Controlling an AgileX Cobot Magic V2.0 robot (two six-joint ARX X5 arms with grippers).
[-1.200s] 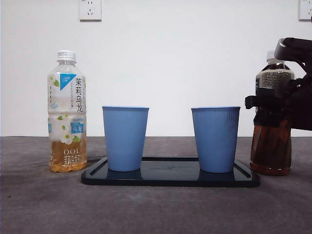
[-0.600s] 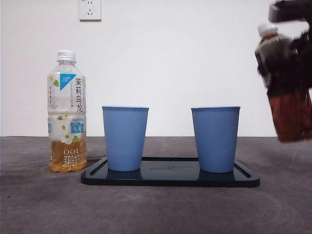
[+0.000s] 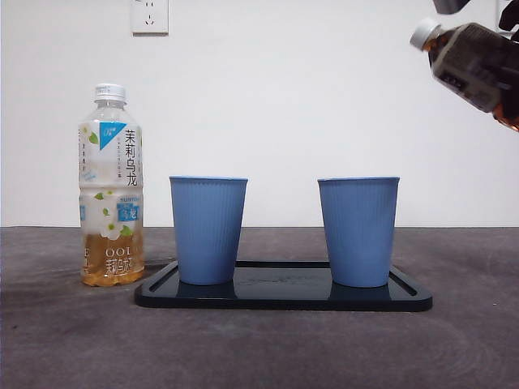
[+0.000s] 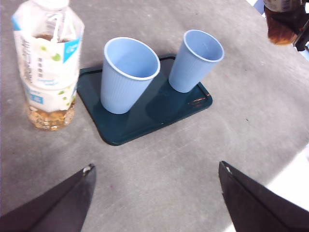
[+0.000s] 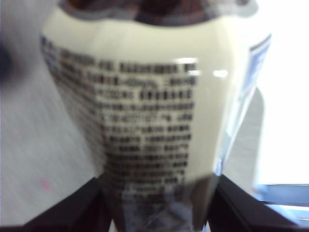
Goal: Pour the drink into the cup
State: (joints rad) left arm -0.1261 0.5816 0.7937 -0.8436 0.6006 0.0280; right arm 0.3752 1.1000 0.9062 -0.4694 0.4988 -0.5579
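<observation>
Above the table (image 3: 259,348), right pincer (image 5: 157,193) grips tilted dark bottle (image 3: 474,65)

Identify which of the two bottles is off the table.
The dark tea bottle, held tilted high beside the tray by the right gripper. The jasmine tea bottle stands upright on the table.

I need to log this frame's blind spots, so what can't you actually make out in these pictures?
- Dark tea bottle: front view's right edge cuts off its base.
- Right gripper: front view shows only dark tips; its wrist view is filled by the blurred label.
- Cup nearer the dark bottle: its bottom is hidden by its own wall in both views.
- Fine print on the pale tea bottle: too small.
</observation>
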